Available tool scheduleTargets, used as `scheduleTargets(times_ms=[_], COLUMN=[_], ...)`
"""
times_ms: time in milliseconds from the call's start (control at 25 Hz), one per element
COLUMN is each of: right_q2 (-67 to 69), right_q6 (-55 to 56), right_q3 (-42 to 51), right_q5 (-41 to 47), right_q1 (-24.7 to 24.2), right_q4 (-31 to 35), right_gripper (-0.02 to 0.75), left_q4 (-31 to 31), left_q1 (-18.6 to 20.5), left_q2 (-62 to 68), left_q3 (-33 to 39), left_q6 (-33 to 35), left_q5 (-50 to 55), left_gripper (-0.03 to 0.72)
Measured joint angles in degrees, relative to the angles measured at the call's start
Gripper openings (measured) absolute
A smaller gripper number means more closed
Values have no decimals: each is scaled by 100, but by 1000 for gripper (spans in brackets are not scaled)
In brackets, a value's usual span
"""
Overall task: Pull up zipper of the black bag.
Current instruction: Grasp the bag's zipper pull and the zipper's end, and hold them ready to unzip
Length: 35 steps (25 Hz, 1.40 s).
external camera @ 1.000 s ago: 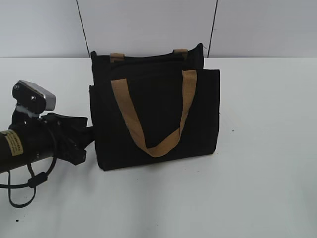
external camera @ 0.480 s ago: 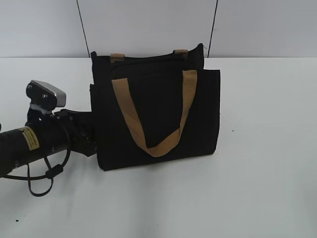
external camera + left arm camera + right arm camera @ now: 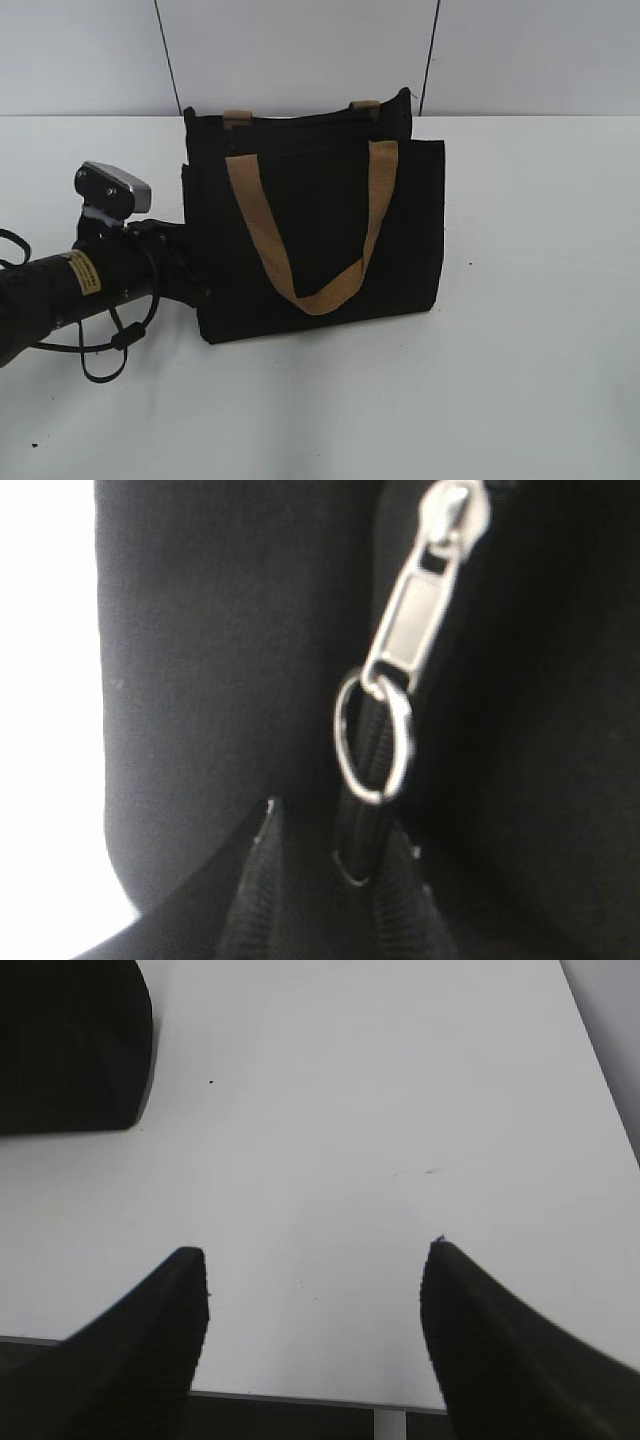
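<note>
Yellow label [image 3: 80, 272] on left arm [image 3: 60, 290] in exterior view: print too small to read. No legible text, brand, number or sign elsewhere in any view.

Exterior view faces the black bag [image 3: 315, 235] frontally; left wrist view sits close against its zipper [image 3: 415, 630]

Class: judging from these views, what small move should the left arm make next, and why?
Probably ease the left gripper forward and close on the zipper ring: its fingertips sit just below the ring, apparently not yet gripping it. The right gripper hangs open over bare table.
</note>
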Motion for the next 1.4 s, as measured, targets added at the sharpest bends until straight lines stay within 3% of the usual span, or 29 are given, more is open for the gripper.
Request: scheduleTargets(times_ms=[120, 200, 240, 480, 760, 1400], right_q2=[0, 0, 0, 0, 0, 0], right_q6=[0, 0, 0, 0, 0, 0], right_q3=[0, 0, 0, 0, 0, 0], right_q5=[0, 0, 0, 0, 0, 0], right_q1=[0, 0, 0, 0, 0, 0], right_q4=[0, 0, 0, 0, 0, 5], right_gripper=[512, 512, 512, 512, 512, 512], left_q4=[118, 214, 228, 4, -310, -325], left_q1=[0, 0, 0, 0, 0, 0], left_q2=[11, 11, 11, -271, -1725, -3720], left_q3=[-17, -17, -17, 195, 621, 325], left_q6=[0, -29, -48, -72, -72, -72], left_q5=[-70, -77, -64, 69, 807, 2980], left_gripper=[179, 61, 36, 35, 35, 35])
